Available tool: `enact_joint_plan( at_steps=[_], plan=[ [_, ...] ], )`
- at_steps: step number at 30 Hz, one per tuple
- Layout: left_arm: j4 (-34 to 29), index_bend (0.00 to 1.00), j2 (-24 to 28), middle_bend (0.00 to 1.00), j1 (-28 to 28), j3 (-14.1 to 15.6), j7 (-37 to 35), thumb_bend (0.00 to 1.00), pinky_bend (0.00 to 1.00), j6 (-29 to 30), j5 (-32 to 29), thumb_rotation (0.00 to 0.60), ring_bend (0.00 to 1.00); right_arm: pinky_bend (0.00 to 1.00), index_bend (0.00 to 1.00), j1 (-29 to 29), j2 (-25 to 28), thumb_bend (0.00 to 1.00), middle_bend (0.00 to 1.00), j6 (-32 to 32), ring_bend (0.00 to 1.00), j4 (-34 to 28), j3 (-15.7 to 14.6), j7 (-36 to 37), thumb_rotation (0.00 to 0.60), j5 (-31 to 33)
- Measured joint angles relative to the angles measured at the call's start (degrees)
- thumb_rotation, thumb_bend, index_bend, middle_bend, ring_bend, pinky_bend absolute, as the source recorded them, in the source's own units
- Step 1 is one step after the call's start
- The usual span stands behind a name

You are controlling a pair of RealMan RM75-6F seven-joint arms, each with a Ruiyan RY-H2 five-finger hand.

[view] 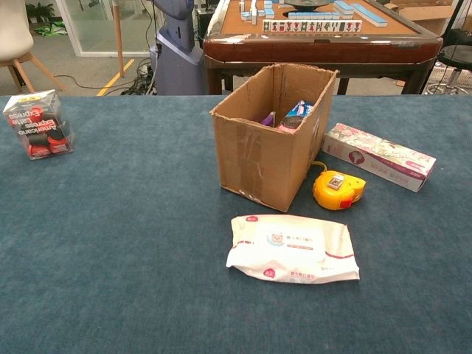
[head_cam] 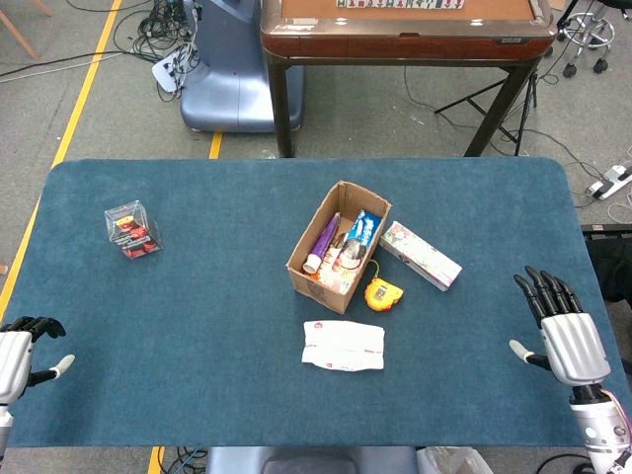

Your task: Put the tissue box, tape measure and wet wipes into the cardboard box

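Note:
An open cardboard box [head_cam: 302, 265] [view: 258, 158] stands mid-table, holding a purple item and a blue packet. The long floral tissue box [head_cam: 421, 255] [view: 377, 155] lies just right of it. A yellow tape measure [head_cam: 381, 294] [view: 338, 189] sits against the box's near right corner. The white wet wipes pack [head_cam: 343, 345] [view: 292, 248] lies flat in front of the box. My right hand [head_cam: 560, 330] hovers at the table's right edge, open with fingers spread and empty. My left hand [head_cam: 24, 348] is at the near left edge, fingers curled and empty. Neither hand shows in the chest view.
A clear plastic case with red and black contents [head_cam: 132, 228] [view: 38, 123] stands at the far left of the blue table [head_cam: 197, 326]. Beyond the table are a wooden mahjong table [head_cam: 405, 30] and a blue-grey machine base [head_cam: 232, 79].

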Motion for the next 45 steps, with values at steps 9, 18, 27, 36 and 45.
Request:
enact_joint_plan(
  at_steps=[9,18,27,36,45],
  plan=[
    [-0.7,0.49,0.3,0.52,0.3,0.2,-0.3,0.13,0.49,1.2,0.9,0.600,0.39,0.11,0.14,0.3,-0.6,0.00,0.07,-0.9,0.00,0.2,-0.4,-0.5,0.600,-0.1],
    [-0.3,0.49,0.8,0.52,0.5,-0.2,-2.2,0.13,0.49,0.5,-0.5,0.600,0.39,0.11,0.20,0.9,-2.4,0.00,0.14,-2.4,0.03,0.8,1.7,-1.4,0.600,4.7],
    [-0.4,0.49,1.2,0.52,0.5,-0.3,-3.2,0.13,0.49,0.5,-0.1,0.600,0.39,0.11,0.20,4.4,-4.9,0.00,0.14,-6.8,0.03,-0.5,5.4,-6.7,0.600,10.2],
    [-0.7,0.49,1.9,0.52,0.5,-0.5,-4.5,0.13,0.49,0.6,-0.2,0.600,0.39,0.11,0.20,10.8,-10.6,0.00,0.14,-12.9,0.03,1.1,8.6,-12.2,0.600,14.4],
    [-0.8,0.49,2.7,0.52,0.9,-0.6,-5.9,0.13,0.49,1.4,0.0,0.600,0.39,0.11,0.20,16.3,-17.2,0.00,0.14,-17.8,0.03,6.8,10.2,-15.7,0.600,18.1]
  ],
)
